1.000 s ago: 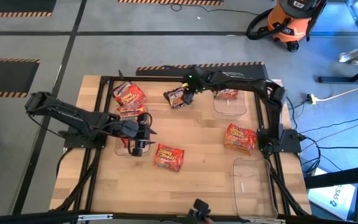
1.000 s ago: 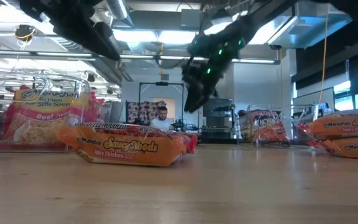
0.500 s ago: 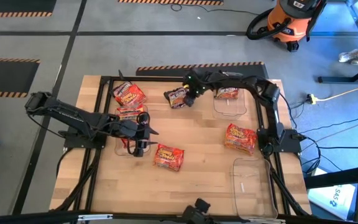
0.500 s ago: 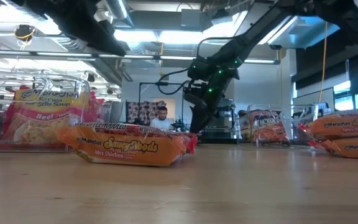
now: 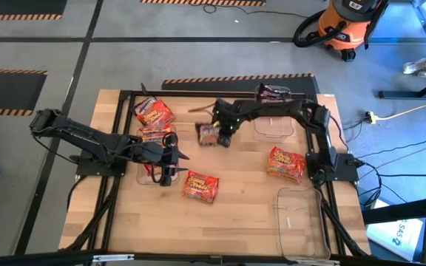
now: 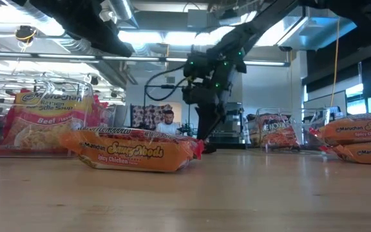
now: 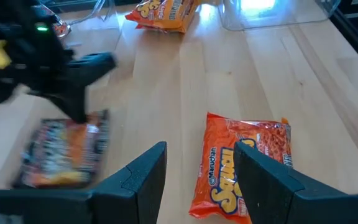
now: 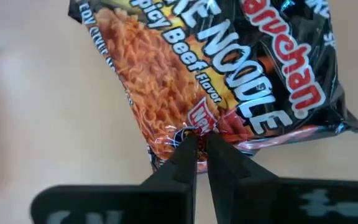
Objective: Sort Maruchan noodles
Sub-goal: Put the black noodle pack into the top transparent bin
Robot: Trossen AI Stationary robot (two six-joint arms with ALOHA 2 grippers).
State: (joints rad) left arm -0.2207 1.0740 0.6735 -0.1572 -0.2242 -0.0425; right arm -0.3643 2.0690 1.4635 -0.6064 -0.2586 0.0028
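My right gripper (image 5: 224, 137) is shut on a dark maroon Maruchan packet (image 5: 208, 134) at the table's middle far part; the packet fills the right wrist view (image 8: 229, 74). My left gripper (image 5: 167, 168) is open and empty above the table's left middle, at the edge of a clear bin (image 5: 143, 174). In its wrist view (image 7: 197, 180) its fingers stand over the near end of an orange packet (image 7: 241, 168) that lies flat on the table (image 5: 200, 186). A red packet (image 5: 154, 112) lies at the far left and another (image 5: 156, 134) in the left bin. My right gripper pinches the dark packet's edge (image 8: 199, 129) between its two fingertips (image 8: 185, 155). It comes slanting down from the table's far right side, onto the packet's right side (image 5: 217, 136). Whether the packet rests on the table or hangs just clear, I cannot tell.
An orange packet (image 5: 285, 164) lies at the right. A clear bin (image 5: 274, 124) stands at the far right with a dark packet (image 5: 272, 91) beyond it, and another clear bin (image 5: 300, 214) stands at the near right. A person (image 6: 167, 122) sits in the room behind.
My right gripper has moved from the table's far part toward the near edge and gone down close to the tabletop, and has shut on the dark packet. My left gripper has kept still.
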